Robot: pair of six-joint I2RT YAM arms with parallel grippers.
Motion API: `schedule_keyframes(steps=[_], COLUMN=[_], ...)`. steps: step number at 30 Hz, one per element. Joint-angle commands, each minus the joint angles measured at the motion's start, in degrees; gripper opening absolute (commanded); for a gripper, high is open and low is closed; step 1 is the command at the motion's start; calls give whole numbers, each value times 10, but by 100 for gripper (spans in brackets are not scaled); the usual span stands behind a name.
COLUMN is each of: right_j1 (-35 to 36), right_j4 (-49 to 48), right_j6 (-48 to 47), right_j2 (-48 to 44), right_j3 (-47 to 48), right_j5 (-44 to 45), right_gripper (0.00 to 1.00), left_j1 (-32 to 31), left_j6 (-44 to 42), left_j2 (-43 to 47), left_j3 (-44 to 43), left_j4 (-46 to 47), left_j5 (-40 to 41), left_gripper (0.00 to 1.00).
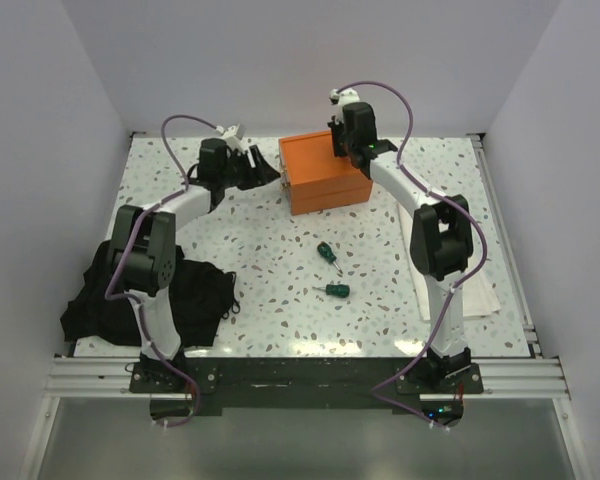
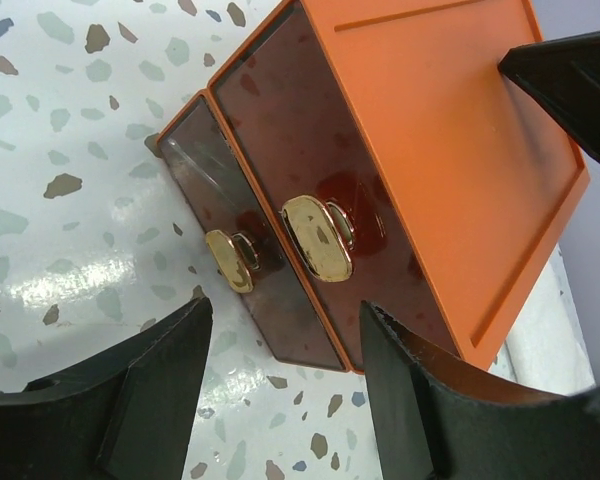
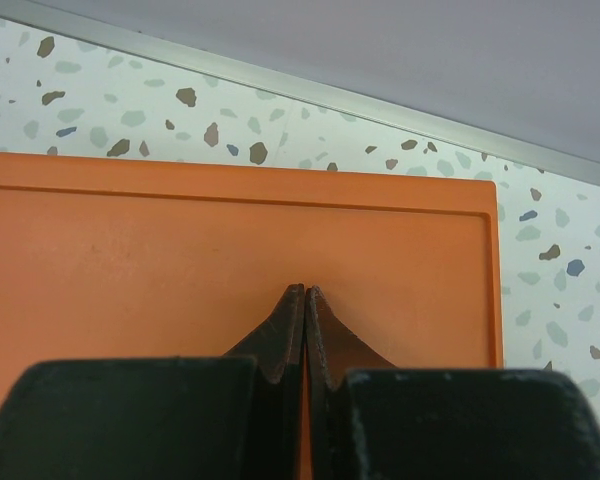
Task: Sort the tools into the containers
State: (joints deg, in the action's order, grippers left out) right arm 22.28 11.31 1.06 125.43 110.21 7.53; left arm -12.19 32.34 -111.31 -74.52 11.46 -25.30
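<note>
While the left tool (image 2: 282,310) gapes, the orange box (image 2: 430,150) lies just beyond

Matt orange plastic box (image 2: 450,150), glossy dark drawer fronts (image 2: 305,130), shiny gold-coloured knobs (image 2: 317,237), glossy speckled tabletop (image 2: 70,240)

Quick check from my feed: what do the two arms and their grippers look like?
The left arm and right arm have white links with bulky black joints. A purple cable loops along each. The left gripper and right gripper have black, wedge-shaped fingers.
</note>
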Motion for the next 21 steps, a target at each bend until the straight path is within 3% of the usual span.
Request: schedule_keyframes(steps=[1, 11, 21], right_j1=[2, 2, 3], right_j4=[89, 87, 85], right_j6=[-6, -7, -7], right_j2=[26, 27, 25], right_j3=[-33, -34, -39], right_j5=[-8, -3, -1], right_gripper=[0, 0, 0], left_j1=[-5, -6, -10], left_j6=[33, 38, 28], left_j2=[-14, -8, -46], left_j3=[-24, -7, -50], left_j4=[65, 94, 42], left_j5=[-34, -64, 30], left_gripper=[65, 62, 63])
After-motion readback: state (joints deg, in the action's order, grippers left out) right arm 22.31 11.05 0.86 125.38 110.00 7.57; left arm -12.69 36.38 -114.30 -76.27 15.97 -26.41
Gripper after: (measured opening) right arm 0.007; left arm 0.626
